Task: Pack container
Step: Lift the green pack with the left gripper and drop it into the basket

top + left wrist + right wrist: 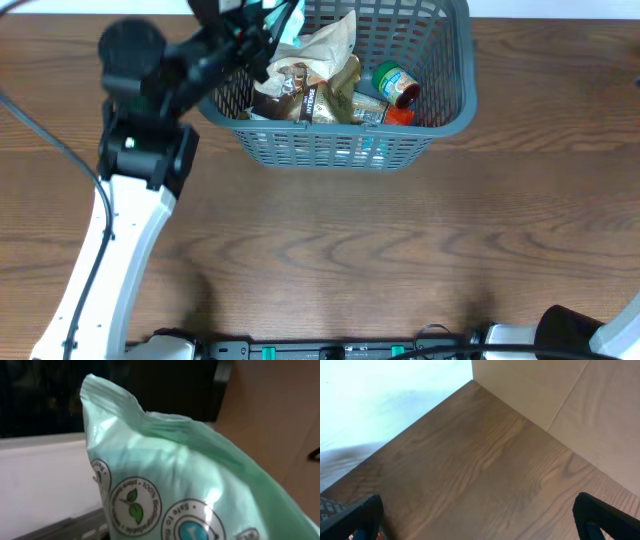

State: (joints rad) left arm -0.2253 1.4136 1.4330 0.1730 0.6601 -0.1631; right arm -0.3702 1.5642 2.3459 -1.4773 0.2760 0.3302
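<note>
The green packet (200, 475) is cut off below.

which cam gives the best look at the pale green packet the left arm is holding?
Left wrist: the pale green packet fills the frame, with its crimped top edge and round printed badges visible. Overhead shows only a sliver of it beside the left gripper, over the container. Right wrist shows none of it.

container (330, 150): table (400, 250) rear | inside: packets (325, 45) left (heaped), jar (393, 80) right
</note>
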